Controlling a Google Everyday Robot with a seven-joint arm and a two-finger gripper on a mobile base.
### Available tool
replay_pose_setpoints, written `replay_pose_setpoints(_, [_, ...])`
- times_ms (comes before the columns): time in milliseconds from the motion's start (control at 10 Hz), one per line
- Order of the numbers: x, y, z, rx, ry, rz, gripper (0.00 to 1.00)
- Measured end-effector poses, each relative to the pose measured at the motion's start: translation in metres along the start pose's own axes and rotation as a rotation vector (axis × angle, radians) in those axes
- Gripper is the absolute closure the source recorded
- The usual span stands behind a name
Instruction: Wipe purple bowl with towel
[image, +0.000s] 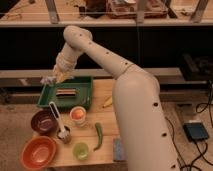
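Wooden table (102, 90) is standing before dark shelving, and I am observing it from its front edge. 1 white arm (130, 95) is reaching from the right across to the rear left. A green tray (89, 96) is sitting at the table's rear left. 2 bowls are sitting at the front left: the orange bowl (38, 152) at the corner, and the purple bowl (43, 121) just behind it, beside a white brush (59, 122). The gripper (59, 76) is hovering over the tray's rear-left corner, well apart from the purple bowl. Its fingers are clamping the towel (48, 80), which is hanging at its left.
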Motion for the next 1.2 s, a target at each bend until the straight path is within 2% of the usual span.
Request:
replay_pose_setpoints(300, [0.001, 0.001, 0.0, 0.0, 0.002, 0.001, 1.0])
replay_pose_setpoints(500, [-0.006, 0.001, 0.0, 0.022, 0.026, -0.007, 1.0])
replay_pose_setpoints(600, [-0.019, 0.002, -0.002, 0.058, 0.047, -0.013, 1.0])
replay_pose_setpoints(700, [-0.041, 0.004, 0.0, 0.099, 0.079, -0.029, 1.0])
replay_pose_setpoints(900, [-0.071, 0.008, 0.006, 0.14, 0.107, -0.059, 1.0])
replay_pose_setpoints(1100, [-0.081, 0.013, 0.006, 0.159, 0.12, -0.073, 1.0])
replay_pose_setpoints(1200, [-0.08, 0.012, 0.005, 0.151, 0.123, -0.077, 1.0])
